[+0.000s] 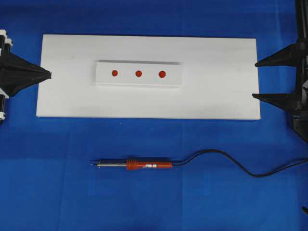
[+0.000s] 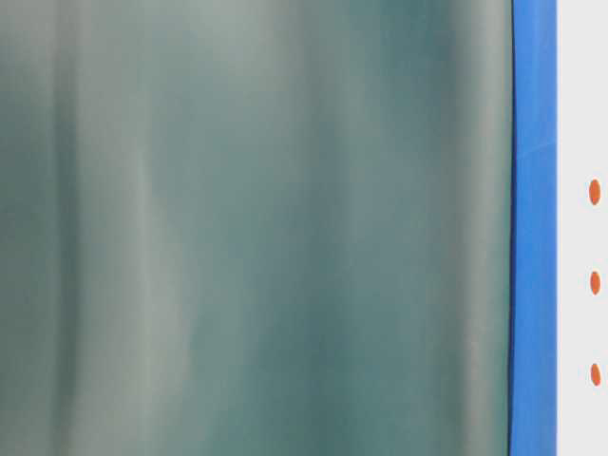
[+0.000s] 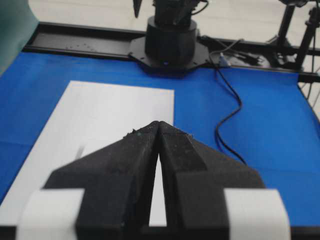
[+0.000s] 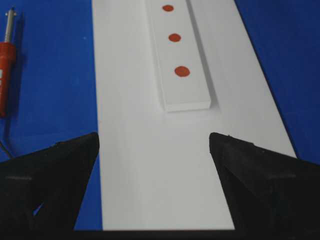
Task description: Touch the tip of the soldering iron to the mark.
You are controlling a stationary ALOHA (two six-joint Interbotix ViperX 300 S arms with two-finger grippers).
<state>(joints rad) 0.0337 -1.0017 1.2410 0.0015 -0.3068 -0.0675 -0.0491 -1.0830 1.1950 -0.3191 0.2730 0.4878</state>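
Observation:
The soldering iron (image 1: 144, 165) lies flat on the blue mat in front of the white board (image 1: 216, 101), its tip (image 1: 93, 164) pointing left; nothing touches it. Three red marks (image 1: 138, 73) sit in a row on a raised white strip (image 1: 103, 79) on the board. My left gripper (image 1: 49, 74) is shut and empty at the board's left edge. My right gripper (image 1: 255, 80) stands open and empty at the board's right edge. In the right wrist view the iron (image 4: 6, 55) lies far left and the marks (image 4: 182, 71) ahead.
The iron's black cord (image 1: 231, 161) curls right across the mat and off the edge. A blurred grey-green surface (image 2: 266, 228) fills most of the table-level view. The other arm's base (image 3: 170, 35) stands at the far end in the left wrist view.

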